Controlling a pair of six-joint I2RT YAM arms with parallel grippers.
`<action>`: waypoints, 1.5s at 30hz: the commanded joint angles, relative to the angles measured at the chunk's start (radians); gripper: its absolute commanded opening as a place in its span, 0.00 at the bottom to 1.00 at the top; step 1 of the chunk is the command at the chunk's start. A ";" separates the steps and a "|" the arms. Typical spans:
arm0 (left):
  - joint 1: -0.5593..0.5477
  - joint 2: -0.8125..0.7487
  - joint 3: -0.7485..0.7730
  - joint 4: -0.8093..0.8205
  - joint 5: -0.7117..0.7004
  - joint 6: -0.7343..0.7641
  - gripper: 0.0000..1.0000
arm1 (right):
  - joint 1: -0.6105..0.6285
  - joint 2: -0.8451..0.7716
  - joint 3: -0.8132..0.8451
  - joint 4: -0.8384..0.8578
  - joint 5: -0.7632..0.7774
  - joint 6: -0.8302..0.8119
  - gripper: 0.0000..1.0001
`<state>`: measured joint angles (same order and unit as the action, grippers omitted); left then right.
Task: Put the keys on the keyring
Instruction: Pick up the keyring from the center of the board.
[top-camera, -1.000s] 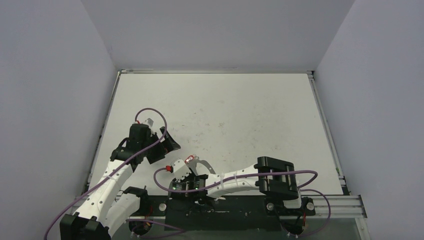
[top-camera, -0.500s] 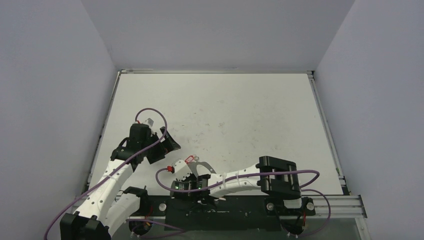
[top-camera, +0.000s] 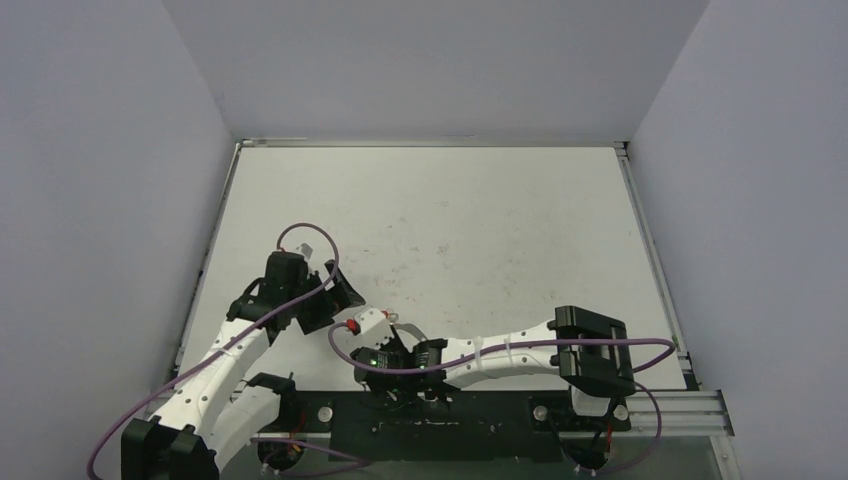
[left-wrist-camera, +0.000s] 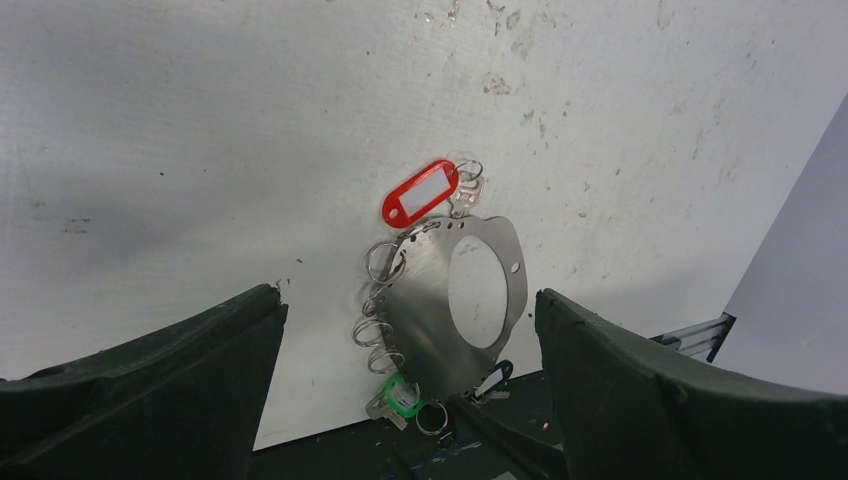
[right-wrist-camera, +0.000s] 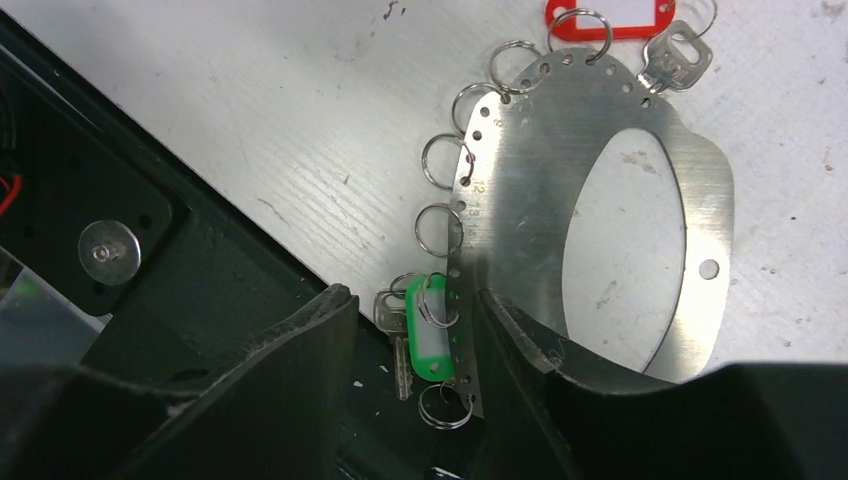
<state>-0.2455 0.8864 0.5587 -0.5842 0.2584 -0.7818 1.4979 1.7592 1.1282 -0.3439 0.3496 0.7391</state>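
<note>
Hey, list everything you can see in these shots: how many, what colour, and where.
keyring: one, silver plate with an oval hole, at the table's near edge
small rings: several, silver, along the keyring's perforated edge
red-tagged key: one, silver with red tag, at the keyring's far end
green-tagged key: one, silver with green tag, at the keyring's near end
table: one, white, scuffed
left gripper: one, black, open above the keyring
right gripper: one, black, open astride the green-tagged key

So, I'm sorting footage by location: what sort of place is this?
Likely a robotics lab test cell: a white table boxed in by plain grey panels, with a left arm and right arm bolted to a black base.
</note>
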 joint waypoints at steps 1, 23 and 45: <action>-0.029 0.005 -0.005 0.041 -0.010 -0.025 0.94 | 0.005 -0.022 -0.007 0.029 -0.026 0.014 0.46; -0.044 -0.001 -0.005 0.050 -0.004 -0.019 0.92 | 0.031 0.116 0.072 -0.071 0.108 -0.066 0.09; -0.221 -0.094 -0.094 0.535 0.036 -0.004 0.84 | -0.186 -0.555 -0.317 0.149 -0.104 -0.583 0.00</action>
<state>-0.4526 0.8093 0.4915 -0.3004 0.2348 -0.7918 1.4212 1.3567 0.8986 -0.2909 0.3771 0.2993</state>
